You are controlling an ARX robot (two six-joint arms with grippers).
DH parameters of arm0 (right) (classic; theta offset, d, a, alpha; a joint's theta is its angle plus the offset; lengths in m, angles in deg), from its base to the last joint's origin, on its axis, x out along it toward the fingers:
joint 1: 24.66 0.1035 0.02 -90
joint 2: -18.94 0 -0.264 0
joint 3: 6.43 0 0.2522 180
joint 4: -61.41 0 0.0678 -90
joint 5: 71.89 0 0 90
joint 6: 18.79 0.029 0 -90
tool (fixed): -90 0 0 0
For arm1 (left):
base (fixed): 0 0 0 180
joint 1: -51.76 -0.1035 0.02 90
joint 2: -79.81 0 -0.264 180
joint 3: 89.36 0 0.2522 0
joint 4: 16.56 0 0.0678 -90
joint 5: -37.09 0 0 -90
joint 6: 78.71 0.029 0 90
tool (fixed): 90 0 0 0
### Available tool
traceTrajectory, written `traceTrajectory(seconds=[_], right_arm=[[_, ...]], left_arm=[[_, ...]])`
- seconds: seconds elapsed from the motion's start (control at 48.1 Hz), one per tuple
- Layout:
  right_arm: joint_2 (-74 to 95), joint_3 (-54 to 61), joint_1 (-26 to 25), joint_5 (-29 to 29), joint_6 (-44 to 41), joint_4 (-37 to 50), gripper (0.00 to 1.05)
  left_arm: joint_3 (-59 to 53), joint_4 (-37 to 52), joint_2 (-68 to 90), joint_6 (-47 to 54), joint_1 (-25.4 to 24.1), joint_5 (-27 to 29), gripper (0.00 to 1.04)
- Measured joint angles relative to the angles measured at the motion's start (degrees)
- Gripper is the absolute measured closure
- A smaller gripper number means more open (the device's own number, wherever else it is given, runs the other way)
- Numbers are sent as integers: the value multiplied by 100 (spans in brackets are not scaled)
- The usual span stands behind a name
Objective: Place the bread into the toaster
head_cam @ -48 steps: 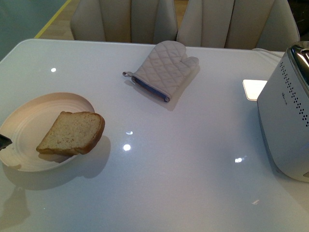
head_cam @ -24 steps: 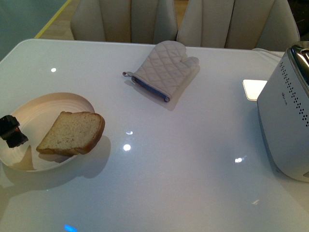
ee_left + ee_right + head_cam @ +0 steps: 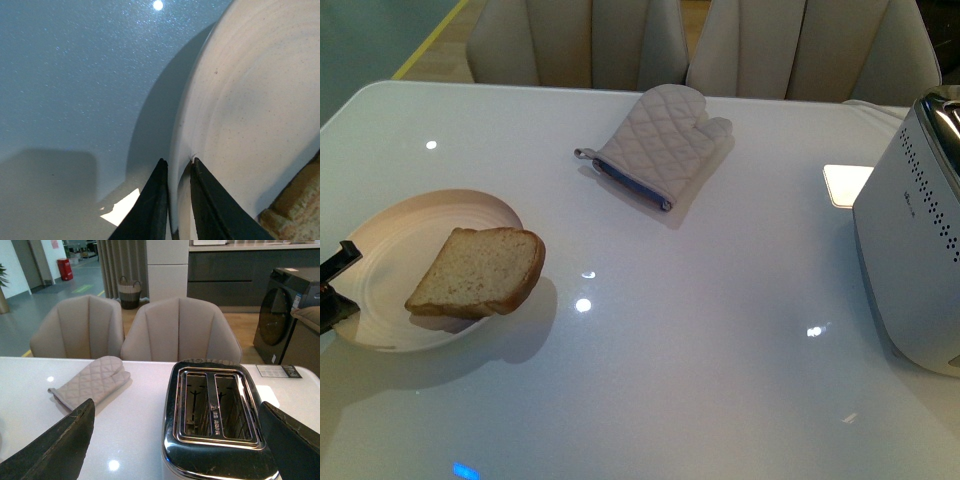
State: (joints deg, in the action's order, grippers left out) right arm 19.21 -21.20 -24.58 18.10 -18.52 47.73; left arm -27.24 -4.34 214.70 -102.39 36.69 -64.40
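The bread (image 3: 475,272), a tan slice with a brown crust, lies on the round cream plate (image 3: 380,260) at the table's left. My left gripper (image 3: 335,285) is shut on the plate's left rim. In the left wrist view its black fingers (image 3: 176,167) pinch the plate's rim (image 3: 240,100), with a corner of the bread (image 3: 295,205) beyond them. The silvery-white toaster (image 3: 915,260) stands at the right edge. My right gripper (image 3: 175,407) is open and empty, hovering over the toaster (image 3: 212,405), whose two slots are empty. The right gripper does not show in the front view.
A quilted beige oven mitt (image 3: 660,145) lies at the back middle of the white table (image 3: 720,330); it also shows in the right wrist view (image 3: 92,380). A small white card (image 3: 845,183) lies beside the toaster. Two beige chairs (image 3: 590,40) stand behind the table.
My left gripper has come in from the left edge and closed on the plate's rim. The plate and bread have shifted slightly to the right. The toaster and mitt have not moved.
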Motion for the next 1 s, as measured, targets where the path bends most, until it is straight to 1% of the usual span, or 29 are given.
traceTrajectory(seconds=[0.042,0.25,0.354,0.458,0.603,0.666,0.874,0.936,0.999], right_arm=[[0,0,0,0,0,0,9],[0,0,0,0,0,0,9],[0,0,0,0,0,0,9],[0,0,0,2,0,0,9],[0,0,0,0,0,0,9],[0,0,0,0,0,0,9],[0,0,0,2,0,0,9],[0,0,0,2,0,0,9],[0,0,0,0,0,0,9]], left_arm=[[-50,46,-15,-57,-7,-61,99],[-509,343,-179,-221,66,-140,100],[-776,503,-308,-326,256,-109,100],[-1003,649,-433,-496,586,-20,101],[-1180,776,-509,-868,1086,42,101],[-1209,807,-525,-1152,1399,103,101],[-1008,686,-520,-2400,2686,404,101],[-839,570,-501,-2732,3005,457,101],[-713,483,-470,-2916,3204,503,101]])
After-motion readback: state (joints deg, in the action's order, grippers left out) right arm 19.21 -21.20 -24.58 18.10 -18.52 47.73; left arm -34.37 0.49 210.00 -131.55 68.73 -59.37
